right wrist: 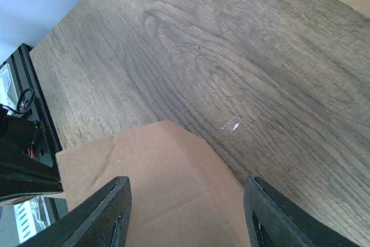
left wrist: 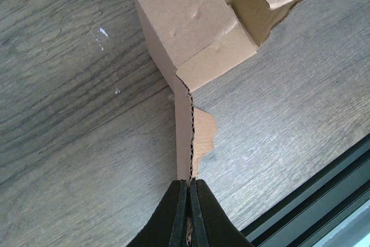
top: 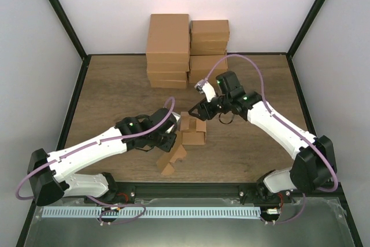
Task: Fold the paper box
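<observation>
On the wooden table (top: 115,91) the biggest things are the brown cartons (top: 167,50), stacked against the back wall and well apart from my work. Nearer the front edge, between my two arms, sits the paper box (top: 193,137). It is plain tan corrugated card, half made. One rectangular body has its walls up, loose panels stand above it, and a long flap (left wrist: 184,137) trails off toward my bases. The broad face in my left wrist view has a couple of shallow dents. The cut edges are ragged where the card was punched out.

I judge the folding to be partway done: the body has shape, but the flaps are not tucked and nothing is closed.

My left gripper (left wrist: 189,192) is pressed fully together on the thin edge of that trailing flap. Its fingers (left wrist: 170,218) pinch the card edge-on, so I see the wavy core running straight away from me.

My right gripper (right wrist: 186,192) stands about half open and holds nothing. Its fingers (right wrist: 104,212) are on either side of a flat panel (right wrist: 167,177) of the box that lies under them. I cannot tell whether they touch it.

The next move, as I read it, is to bring my right gripper down to the box body and turn the body, while my left gripper holds the pinched flap still. It wants a slow turn, since card this thin could buckle off the crease or tear at the notch.
</observation>
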Controlling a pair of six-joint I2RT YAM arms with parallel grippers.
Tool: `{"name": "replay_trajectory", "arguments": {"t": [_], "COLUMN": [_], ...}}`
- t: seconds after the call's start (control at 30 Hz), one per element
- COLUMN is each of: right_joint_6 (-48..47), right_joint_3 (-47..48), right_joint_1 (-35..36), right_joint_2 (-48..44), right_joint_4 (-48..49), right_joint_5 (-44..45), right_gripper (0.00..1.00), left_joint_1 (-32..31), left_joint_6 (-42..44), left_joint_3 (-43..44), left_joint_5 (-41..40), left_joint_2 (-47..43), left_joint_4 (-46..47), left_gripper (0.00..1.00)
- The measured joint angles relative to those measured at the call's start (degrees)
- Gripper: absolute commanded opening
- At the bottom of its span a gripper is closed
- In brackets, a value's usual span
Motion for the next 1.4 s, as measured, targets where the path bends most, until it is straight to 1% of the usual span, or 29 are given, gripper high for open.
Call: {"name": "replay_trajectory", "arguments": {"t": [0.2,0.27,0.33,0.5,0.63,0.8,1.2,1.4], "right_joint_6": [-0.35,-1.16,-2.67,-8.35,-12.11,-14.64,-15.3,-14.1], "right_joint_3": [-0.94,-1.51,-3.02,-6.64,-7.04,-7.04,-7.19,-10.1], "right_joint_1": [2.69,3.58,4.26,4.55,4.61,6.03,10.54,13.07], "right_joint_2": [-0.55,-0.66,-1.33,-5.09,-7.5,-7.41,-6.4,-6.43], "right_joint_4": [-0.74,-0.92,-0.83,-0.46,0.42,1.33,0.59,1.03], "right_joint_5": [1.07,2.69,3.63,3.89,4.81,7.43,12.26,15.89], "right_gripper": [0.52,0.56,0.57,0.56,0.55,0.55,0.55,0.55], "left_joint_1": [0.0,0.0,0.0,-0.02,-0.07,-0.07,-0.07,-0.07], "left_joint_6": [1.81,2.56,2.91,3.61,4.04,4.15,3.58,2.45], "left_joint_3": [0.0,-0.17,-0.44,-1.07,-1.36,-1.77,-2.89,-3.54], "left_joint_5": [-0.74,-0.85,-0.87,-0.87,-0.87,-0.83,-0.35,0.35], "left_joint_2": [-0.11,-0.22,-0.48,-1.07,-1.11,-1.14,-1.14,-1.14], "left_joint_4": [0.02,0.11,0.26,0.87,1.53,2.34,4.96,5.9], "left_gripper": [0.04,0.04,0.04,0.04,0.04,0.04,0.04,0.04]}}
